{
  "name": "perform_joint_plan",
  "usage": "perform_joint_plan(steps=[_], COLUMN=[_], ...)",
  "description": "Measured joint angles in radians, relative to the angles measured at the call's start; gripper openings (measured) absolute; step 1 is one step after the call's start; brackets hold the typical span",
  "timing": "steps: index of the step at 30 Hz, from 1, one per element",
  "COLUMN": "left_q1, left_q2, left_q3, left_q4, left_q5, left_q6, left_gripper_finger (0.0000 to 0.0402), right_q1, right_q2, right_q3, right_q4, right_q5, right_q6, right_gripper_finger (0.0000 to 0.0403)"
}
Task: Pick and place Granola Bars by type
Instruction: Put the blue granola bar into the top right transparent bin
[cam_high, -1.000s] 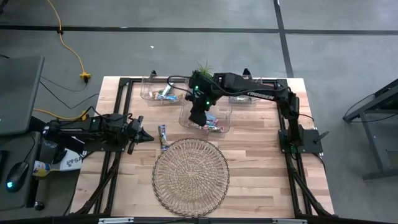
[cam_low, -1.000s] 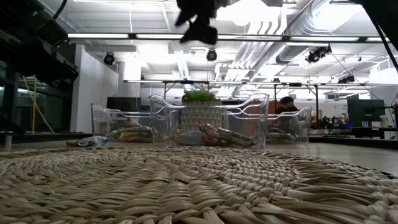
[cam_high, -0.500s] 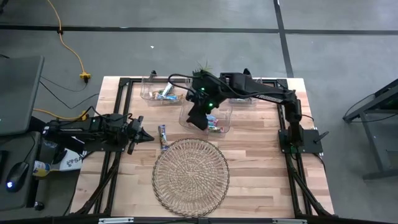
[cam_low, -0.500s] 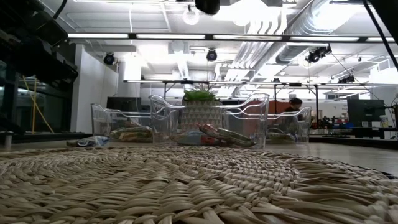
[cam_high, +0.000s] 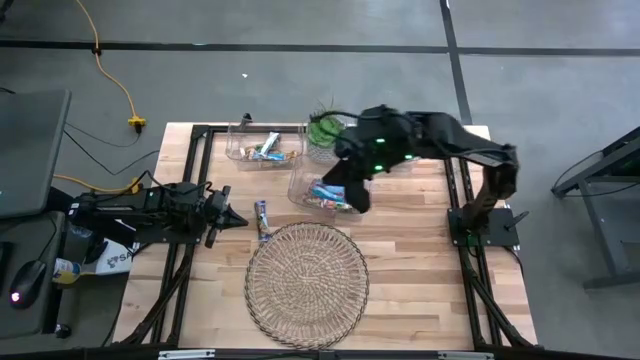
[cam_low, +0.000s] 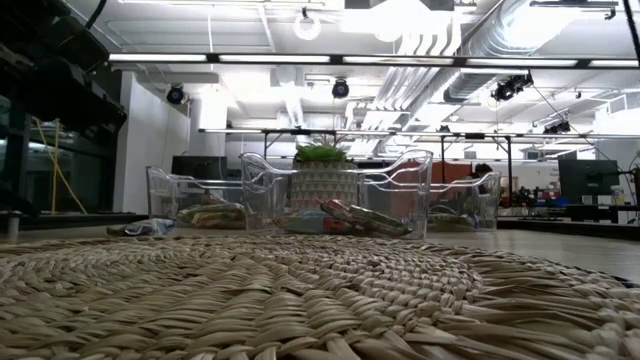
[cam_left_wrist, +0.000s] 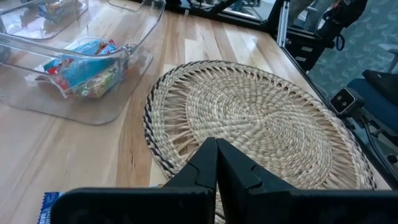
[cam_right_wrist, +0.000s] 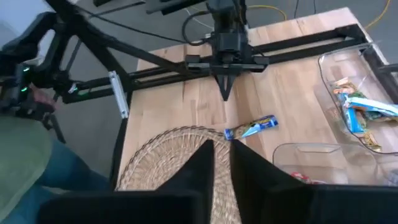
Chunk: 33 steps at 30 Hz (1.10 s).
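Nearby, round woven tray (cam_high: 307, 272), clear plastic bins (cam_high: 330, 190) w/ shiny bars (cam_high: 330, 193); right end effector (cam_right_wrist: 221, 151) nearly closed, empty.

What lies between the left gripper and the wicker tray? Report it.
In the high view, one blue-wrapped granola bar lies on the table between the left gripper, shut, and the wicker tray.

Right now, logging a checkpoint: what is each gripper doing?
Left gripper: fingers shut, holding nothing, parked beside the wicker tray.
Right gripper: fingers nearly together, nothing visible between them.
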Motion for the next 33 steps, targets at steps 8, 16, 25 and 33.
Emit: perform_joint_plan(steps=[8,16,25,33], left_q1=[0.0,0.0,0.0,0.0], left_q2=[0.0,0.0,0.0,0.0], left_q3=[0.0,0.0,0.0,0.0], left_q4=[0.006,0.007,0.007,0.007], left_q5=[0.001,0.003,0.003,0.002], left_q6=[0.0,0.0,0.0,0.0], left_gripper_finger=[0.0001,0.0001,0.0001,0.0001], right_q1=[0.03,0.059,0.096,0.096], right_q2=[-0.155,-0.308,-0.598,-0.933], right_q3=[0.0,0.0,-0.259,-0.699], right_q4=[-0.084,-0.181,-0.104,0.136], right_q5=[0.112,0.226,0.356,0.362], right_q6=[-0.024,-0.036,-0.018,0.039], right_gripper_finger=[0.0003,0.0001,0.0,0.0])
